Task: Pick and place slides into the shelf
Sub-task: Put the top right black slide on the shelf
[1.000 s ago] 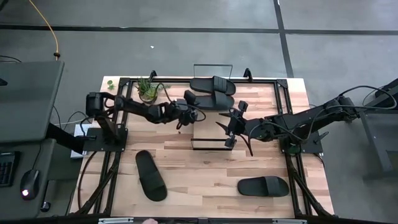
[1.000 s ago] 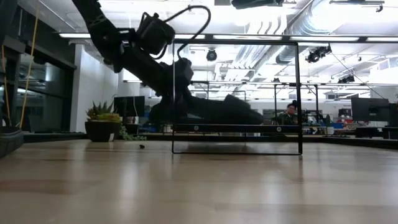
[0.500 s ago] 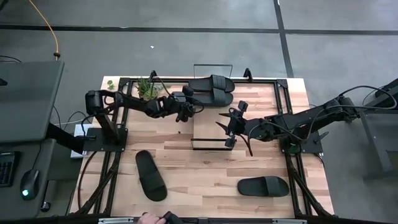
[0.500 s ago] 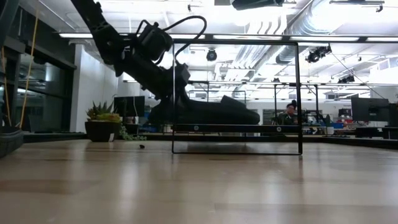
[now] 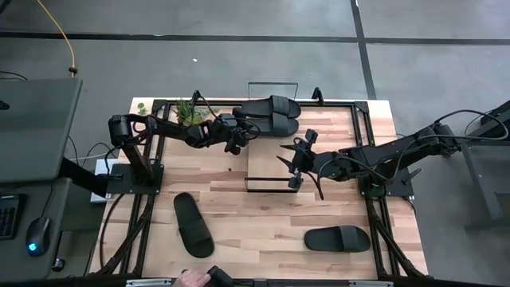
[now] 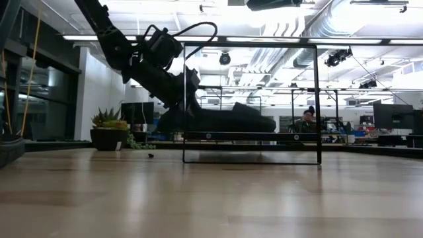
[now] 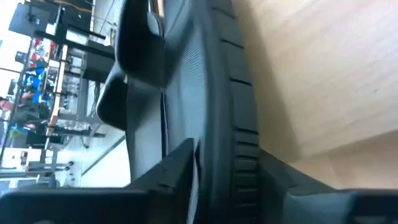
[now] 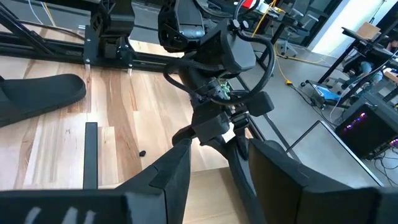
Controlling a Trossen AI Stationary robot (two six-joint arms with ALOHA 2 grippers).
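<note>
Two black slides lie side by side across the far end of the light-wood shelf (image 5: 267, 159): the far slide (image 5: 271, 106) and the nearer slide (image 5: 275, 124). My left gripper (image 5: 238, 132) is at the nearer slide's left end, its fingers either side of the sole (image 7: 217, 118); a thin bright slit shows beside one finger. My right gripper (image 5: 292, 163) hovers open over the shelf's near half with nothing between its fingers (image 8: 217, 155). Two more slides rest sole-down on the table, at the near left (image 5: 194, 225) and near right (image 5: 337, 238). My left gripper has one finger (image 7: 177, 165) on each side of the nearer slide's sole edge (image 7: 239, 143) at its left end, coming slanting down from the table's left. The slide lies flat on the shelf. Whether the fingers touch it I cannot tell.
A potted plant (image 5: 190, 114) stands at the far left, just behind my left arm. Black wire frames rise at the shelf's two short ends (image 6: 251, 99). A person's hand (image 5: 191, 279) shows at the near table edge. Bare wood lies between the two loose slides.
My left gripper has moved toward the table's far edge and slightly left, rolling its wrist. The nearer slide has come with it and now lies level, close beside the far slide on the shelf. My right arm has kept still.
</note>
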